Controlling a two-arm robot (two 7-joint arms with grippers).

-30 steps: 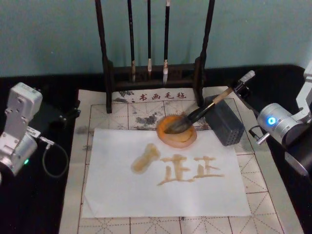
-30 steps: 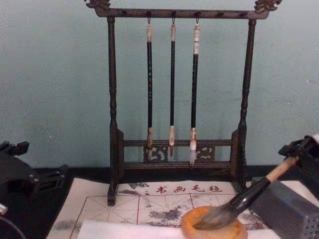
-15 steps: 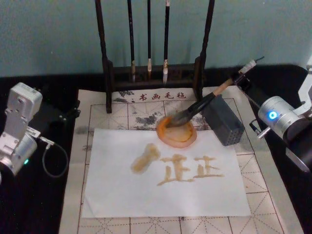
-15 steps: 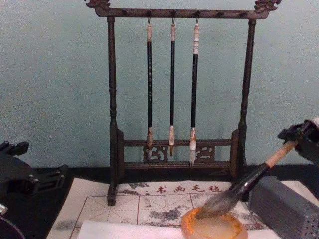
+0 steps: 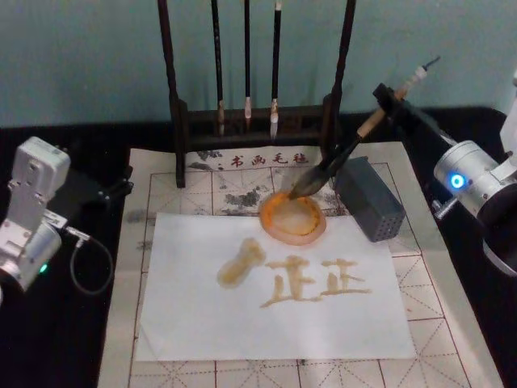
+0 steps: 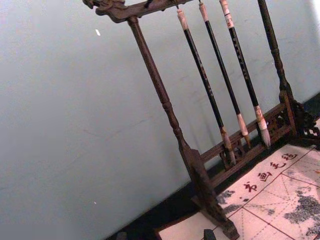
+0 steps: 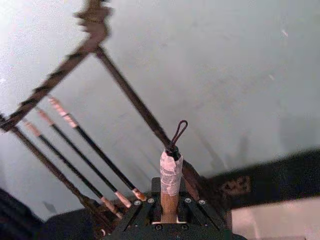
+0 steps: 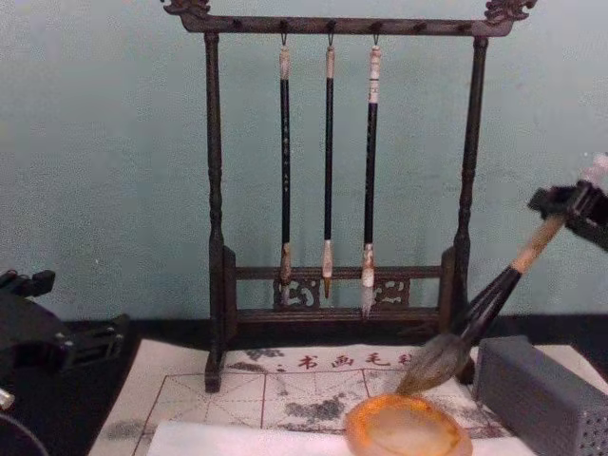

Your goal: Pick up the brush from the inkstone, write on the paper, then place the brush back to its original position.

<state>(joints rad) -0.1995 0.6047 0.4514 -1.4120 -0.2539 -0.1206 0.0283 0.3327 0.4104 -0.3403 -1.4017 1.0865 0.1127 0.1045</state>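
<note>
Risks I am watching:

- The brush stand [image 5: 174, 121]: its right post is standing just beside the tilted brush [image 5: 359, 133], so swinging wide could knock it.
- The paper [image 5: 194, 315]: it is carrying amber characters, and a wet tuft crossing it could drip or smear.
- The grey box [image 5: 370, 198]: it is sitting under the handle, so dipping could clip it.
- The inkstone [image 5: 268, 226]: the tuft is hanging just above its far rim.
- The right tool [image 5: 386, 95]: it is clamping the handle's top, so the tip may sway.
- The left tool [image 5: 85, 190]: it is idling at the worktop's left.
</note>
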